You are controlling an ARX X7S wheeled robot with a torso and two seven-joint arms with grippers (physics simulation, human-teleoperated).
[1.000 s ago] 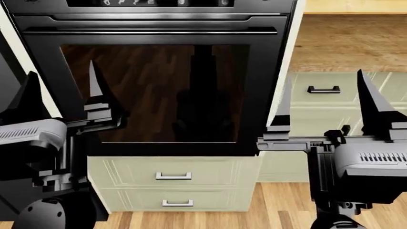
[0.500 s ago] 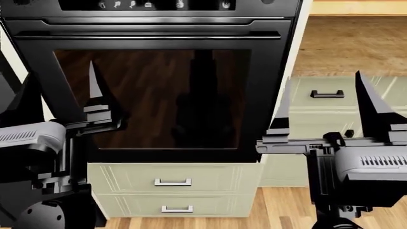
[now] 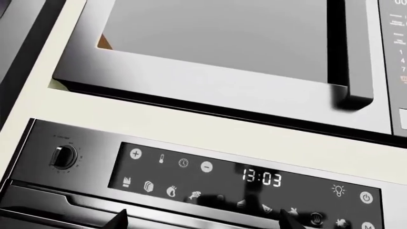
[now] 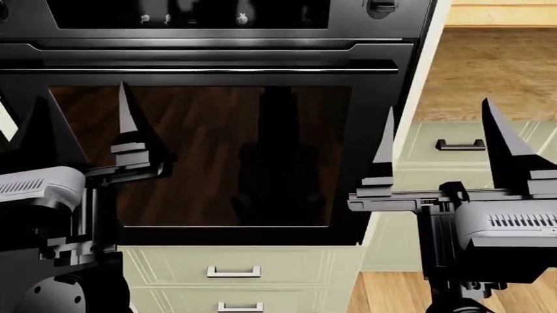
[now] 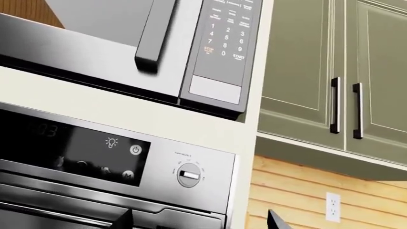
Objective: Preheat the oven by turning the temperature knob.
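Note:
The black oven (image 4: 200, 156) fills the head view, with a dark glass door, a long bar handle (image 4: 200, 68) and a wide display panel (image 4: 187, 13). One round black knob (image 3: 64, 156) sits at the panel's left end. Another knob (image 5: 189, 175) sits at its right end and also shows at the head view's top (image 4: 381, 6). The lettering is too small to tell which is the temperature knob. My left gripper (image 4: 87, 130) (image 3: 205, 222) and right gripper (image 4: 444, 147) (image 5: 200, 222) both stand open and empty, below the panel and apart from the knobs.
A steel microwave (image 3: 216, 57) (image 5: 127, 38) hangs above the oven. Cream drawers (image 4: 235, 270) lie under the door. To the right are green cabinet doors with bar handles (image 5: 343, 105), a wood-panelled wall with an outlet (image 5: 332, 206), and a low drawer (image 4: 460, 145).
The head view has risen: the oven has slid down in the picture and the right knob has come into view at the top. Both grippers stay open in much the same pose.

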